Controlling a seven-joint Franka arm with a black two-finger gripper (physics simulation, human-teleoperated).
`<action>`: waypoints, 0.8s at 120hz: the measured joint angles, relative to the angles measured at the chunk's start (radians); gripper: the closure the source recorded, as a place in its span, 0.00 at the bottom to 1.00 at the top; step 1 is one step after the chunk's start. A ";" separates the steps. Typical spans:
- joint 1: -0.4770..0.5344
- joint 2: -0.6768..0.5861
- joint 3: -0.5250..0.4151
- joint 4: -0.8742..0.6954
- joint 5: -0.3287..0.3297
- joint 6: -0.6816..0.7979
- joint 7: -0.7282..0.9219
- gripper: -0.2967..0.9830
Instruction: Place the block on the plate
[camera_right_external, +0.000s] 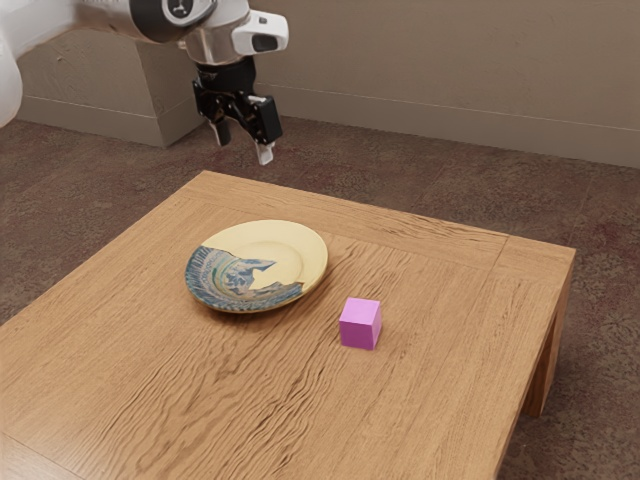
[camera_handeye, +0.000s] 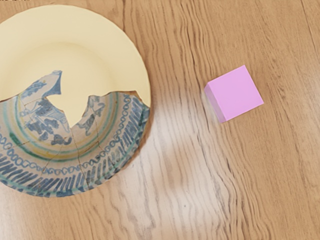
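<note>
My gripper (camera_right_external: 243, 145) hangs high above the table's far left corner in the exterior view, its two fingers spread open with nothing between them. The pink block (camera_right_external: 360, 324) rests on the bare wood, apart from the plate and toward the exterior view's right of it. The plate (camera_right_external: 290, 240) is round, pale yellow with a blue patterned part, and lies face up holding nothing. In the wrist view the block (camera_handeye: 236, 94) and the plate (camera_handeye: 102, 45) both appear below my hand, with a strip of wood between them.
The wooden table (camera_right_external: 250, 400) has its edge and a leg at the exterior view's right. Behind it are a dark carpeted floor (camera_right_external: 420, 180) and a beige wall (camera_right_external: 450, 60). No other objects stand on the visible tabletop.
</note>
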 joint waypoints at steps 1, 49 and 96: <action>0.000 0.000 0.000 0.000 0.000 0.000 0.001 0.23; -0.006 0.501 -0.115 0.399 -0.075 0.083 -0.030 0.23; -0.013 0.652 -0.041 0.353 -0.220 0.181 -0.191 0.23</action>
